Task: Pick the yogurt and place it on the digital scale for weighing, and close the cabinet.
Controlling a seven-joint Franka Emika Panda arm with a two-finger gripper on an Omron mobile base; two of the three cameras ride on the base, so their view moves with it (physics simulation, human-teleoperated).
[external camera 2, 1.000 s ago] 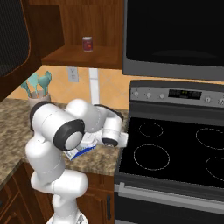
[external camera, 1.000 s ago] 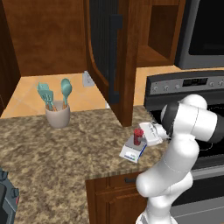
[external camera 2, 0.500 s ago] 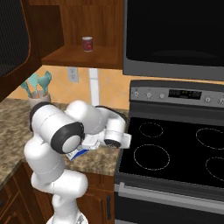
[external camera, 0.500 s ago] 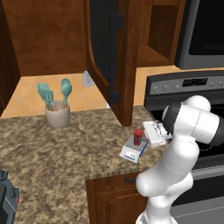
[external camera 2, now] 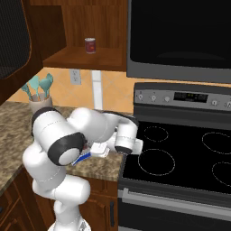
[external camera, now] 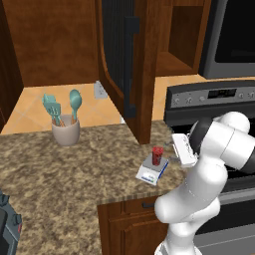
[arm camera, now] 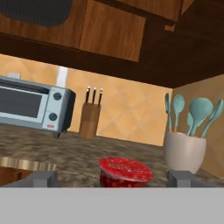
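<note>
Sitting upright on the digital scale, the yogurt is centred on the grey plate, near the right end of the granite surface and just left of the stove.

Pincer is spread wide: in the hand view the two fingertips flank the red yogurt lid with a clear gap each side, not touching the cup. In the left base view the white hand sits just right of the scale, level with the cup.

Cabinet: door with the dark ribbed panel and vertical bar handle stands swung out toward the camera, not closed. Right base view shows a red can inside on the cabinet shelf.

Grey utensil cup with teal spatulas stands at the back left of the surface, well apart from the scale; also visible in the hand view at right.

Hand view also shows a toaster oven and a knife block on the far stretch of the surface, side by side.

Wall outlet is on the tiled backsplash behind the door edge.
</note>
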